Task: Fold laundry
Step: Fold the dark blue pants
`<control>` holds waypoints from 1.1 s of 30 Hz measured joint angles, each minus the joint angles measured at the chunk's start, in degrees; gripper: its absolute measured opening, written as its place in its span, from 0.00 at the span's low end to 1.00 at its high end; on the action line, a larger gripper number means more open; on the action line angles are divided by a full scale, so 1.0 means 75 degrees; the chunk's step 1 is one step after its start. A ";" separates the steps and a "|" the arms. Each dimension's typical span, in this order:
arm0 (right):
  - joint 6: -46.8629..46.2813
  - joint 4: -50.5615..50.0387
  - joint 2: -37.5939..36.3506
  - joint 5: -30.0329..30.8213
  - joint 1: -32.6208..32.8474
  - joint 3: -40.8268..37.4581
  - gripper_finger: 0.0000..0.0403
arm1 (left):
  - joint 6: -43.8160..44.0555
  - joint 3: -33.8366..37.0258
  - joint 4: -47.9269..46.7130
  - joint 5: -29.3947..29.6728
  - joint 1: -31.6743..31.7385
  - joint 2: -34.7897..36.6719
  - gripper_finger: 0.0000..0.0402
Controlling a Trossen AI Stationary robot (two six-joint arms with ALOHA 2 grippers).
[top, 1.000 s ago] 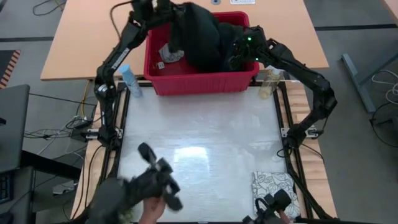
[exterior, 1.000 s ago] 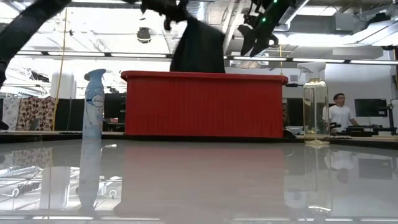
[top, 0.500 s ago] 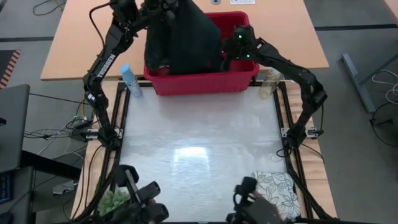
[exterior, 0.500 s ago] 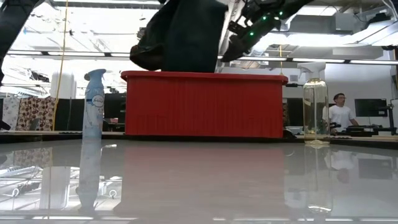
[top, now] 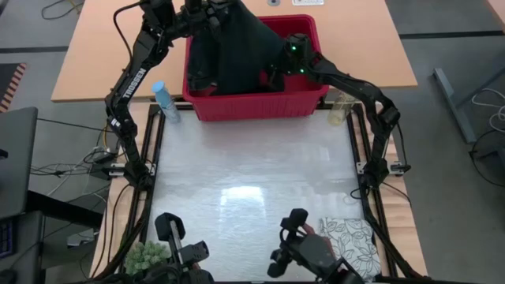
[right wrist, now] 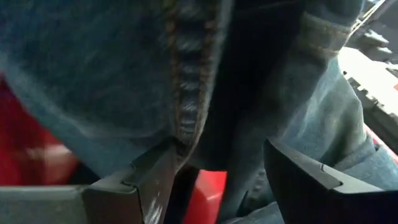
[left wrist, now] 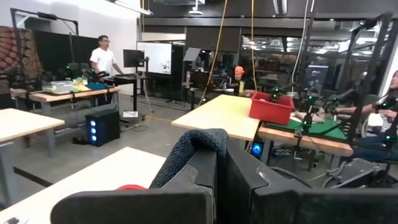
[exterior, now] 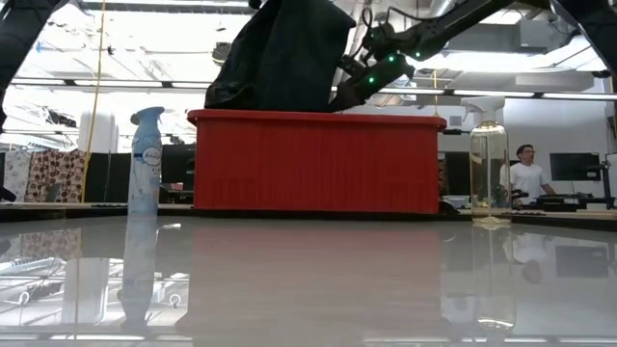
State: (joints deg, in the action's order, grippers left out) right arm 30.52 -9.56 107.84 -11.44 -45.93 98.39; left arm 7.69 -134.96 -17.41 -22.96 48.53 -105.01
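Observation:
The dark blue-black jeans [top: 233, 51] hang in a bunch over the red basket [top: 252, 104] at the table's far edge. My left gripper [top: 208, 11], high above the basket's far left part, is shut on their top. In the low view the jeans [exterior: 289, 53] reach down to the basket's rim, and their lower end is hidden behind its wall. My right gripper [top: 273, 76] is open at the jeans' right side; in its wrist view denim with an orange-stitched seam [right wrist: 186, 106] fills the space before its fingers. The white leaf-print cloth [top: 352, 241] lies flat at the near right. My left gripper pinches a rounded fold of denim [left wrist: 194, 144] between its two fingers, and the fold stands up just past the fingertips. The jeans hang below it, lifted off the basket's floor at the top. My right gripper has the seam against one finger [right wrist: 155, 177]; whether it touches, I cannot tell.
A blue spray bottle [top: 164, 101] stands left of the basket and a clear spray bottle [top: 339, 106] right of it. Dark gear [top: 308, 252] and a green bundle [top: 146, 254] sit at the near edge. The white table top [top: 252, 173] between is bare.
My left gripper has risen and gone toward the table's left, drawing the jeans up out of the basket into a taller hanging bunch. My right gripper has sunk toward the left, rolled, and come in against the jeans' right side, staying open.

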 joint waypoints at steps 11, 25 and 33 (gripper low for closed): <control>0.0116 0.0935 0.0533 0.0358 -0.0459 0.0000 0.66 | 0.0566 0.0000 0.0031 -0.0624 0.0000 0.0003 0.00; -0.0614 0.1424 0.0503 0.1175 -0.0385 0.0005 0.05 | 0.1410 0.0000 0.0102 -0.1892 -0.0115 0.0003 0.00; -0.0529 0.0717 0.0226 0.1340 -0.0334 0.1905 0.05 | 0.2609 -0.0009 0.1831 -0.2297 -0.0117 0.0012 0.00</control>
State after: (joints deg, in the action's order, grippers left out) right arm 26.55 -4.18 109.54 -1.39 -48.44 112.67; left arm 27.26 -135.02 -3.68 -40.18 47.65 -104.92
